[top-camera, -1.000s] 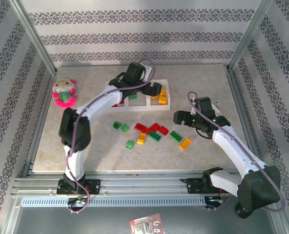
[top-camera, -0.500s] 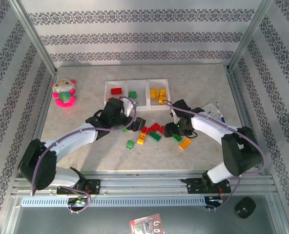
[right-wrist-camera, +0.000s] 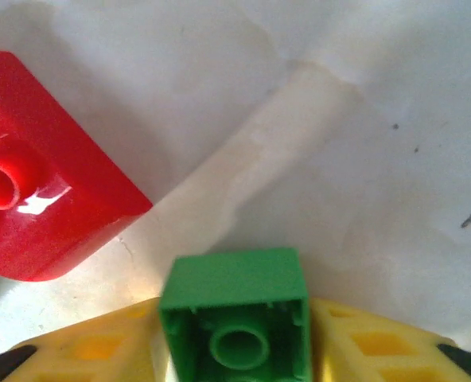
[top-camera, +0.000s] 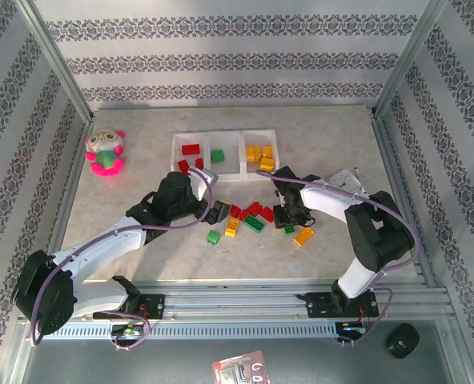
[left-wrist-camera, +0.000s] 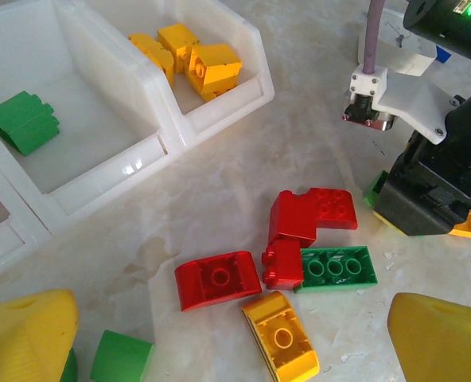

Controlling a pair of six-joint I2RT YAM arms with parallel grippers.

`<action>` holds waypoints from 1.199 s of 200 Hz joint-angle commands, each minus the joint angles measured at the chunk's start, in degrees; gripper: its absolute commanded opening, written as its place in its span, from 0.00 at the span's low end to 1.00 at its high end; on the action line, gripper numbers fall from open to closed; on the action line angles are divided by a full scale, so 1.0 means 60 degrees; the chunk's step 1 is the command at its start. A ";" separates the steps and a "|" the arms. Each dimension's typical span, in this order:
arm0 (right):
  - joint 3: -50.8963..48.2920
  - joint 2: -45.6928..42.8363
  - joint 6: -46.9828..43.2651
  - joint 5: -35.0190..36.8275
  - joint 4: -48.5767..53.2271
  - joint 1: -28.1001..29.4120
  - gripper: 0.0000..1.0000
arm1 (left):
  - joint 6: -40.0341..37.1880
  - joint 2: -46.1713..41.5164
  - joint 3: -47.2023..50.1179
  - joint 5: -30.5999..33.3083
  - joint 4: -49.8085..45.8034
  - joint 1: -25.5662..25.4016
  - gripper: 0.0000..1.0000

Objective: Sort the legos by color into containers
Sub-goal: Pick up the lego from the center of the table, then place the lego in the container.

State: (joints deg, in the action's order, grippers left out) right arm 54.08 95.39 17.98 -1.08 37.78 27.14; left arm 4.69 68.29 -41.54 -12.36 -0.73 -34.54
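Note:
The white three-compartment tray [top-camera: 224, 174] holds red legos [top-camera: 190, 150] on the left, a green one [top-camera: 217, 156] in the middle and yellow ones [top-camera: 259, 154] on the right. Loose legos lie in front of it: a red cluster [top-camera: 253, 211], a green brick [top-camera: 255, 224] and a yellow brick [top-camera: 231, 228]. My left gripper [top-camera: 219, 211] hovers open over that pile, and its yellow fingers [left-wrist-camera: 29, 334] straddle a red curved brick [left-wrist-camera: 218, 278] and a yellow brick [left-wrist-camera: 282, 338]. My right gripper [top-camera: 289, 218] is down at the pile's right end, closing on a small green brick [right-wrist-camera: 235, 318].
A pink-and-green plush toy [top-camera: 105, 152] sits at the far left. An orange brick [top-camera: 303, 236] and a green brick [top-camera: 213, 237] lie apart from the pile. A white object lies to the right. A red brick [right-wrist-camera: 36, 199] is beside the small green one.
My left arm pulled back from the tray to the pile, still open. My right arm swung in and down to the pile's right end, and its jaws began to close on the green brick.

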 commanded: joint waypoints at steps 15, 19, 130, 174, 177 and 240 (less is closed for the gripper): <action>0.0251 -0.0383 0.0025 0.0480 0.0233 -0.0010 0.27 | -0.0253 -0.0055 0.0163 0.0076 0.0625 -0.0087 0.99; 0.0261 -0.0464 0.0049 0.0487 0.0244 -0.0018 0.26 | -0.0275 -0.0046 0.0165 0.0062 0.0641 -0.0088 0.99; 0.3359 -0.0016 -0.0162 -0.0755 -0.1476 0.0045 0.15 | 0.0649 -0.0497 0.0826 0.0755 0.1401 -0.0092 0.99; 0.5458 0.1855 0.0424 -0.1182 -0.2485 0.0254 0.15 | 0.0948 -0.1086 0.1182 0.1108 0.0999 -0.0107 0.99; 0.5590 0.1952 0.0475 -0.1182 -0.2539 0.0273 0.15 | 0.0978 -0.1143 0.1203 0.1135 0.0981 -0.0110 0.99; 0.8213 0.4248 0.0294 -0.1180 -0.3001 0.0431 0.15 | 0.1183 -0.2127 0.1624 0.1536 0.0266 -0.0144 0.99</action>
State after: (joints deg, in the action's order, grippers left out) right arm 97.82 116.92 20.21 -7.84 22.17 29.06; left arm 10.70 57.36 -32.77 -4.86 3.36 -34.54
